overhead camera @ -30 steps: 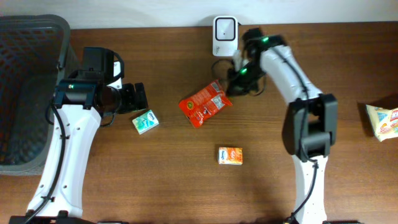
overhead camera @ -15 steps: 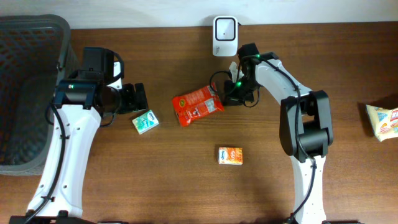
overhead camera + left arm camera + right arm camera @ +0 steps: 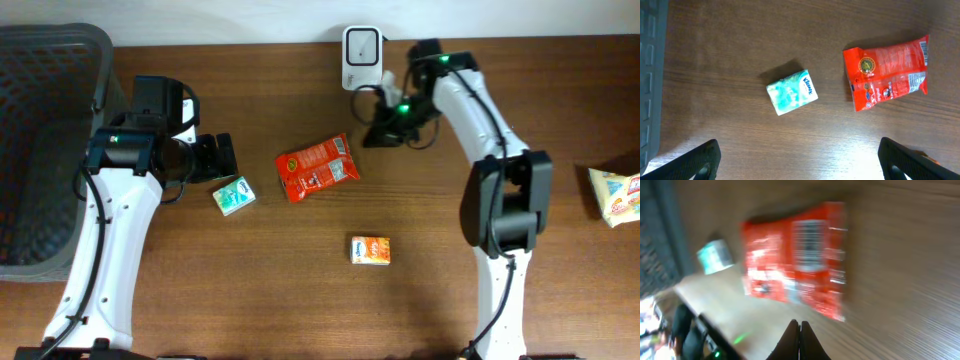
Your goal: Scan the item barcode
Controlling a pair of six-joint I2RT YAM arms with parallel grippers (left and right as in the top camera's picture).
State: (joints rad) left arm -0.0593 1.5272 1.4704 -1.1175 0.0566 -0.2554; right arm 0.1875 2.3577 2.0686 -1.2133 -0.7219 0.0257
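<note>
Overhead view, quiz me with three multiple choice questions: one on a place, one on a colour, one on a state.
1. The red packet lies: A) in the basket B) flat on the table C) against the scanner.
2. The tissue pack is: A) green and white B) blue C) yellow.
3. The right gripper is: A) wide open B) shut on the packet C) shut, empty.
Answers: B, wood shows all round it; A, the left wrist view shows its wrapper; C, its jaws meet, the packet lying apart.
</note>
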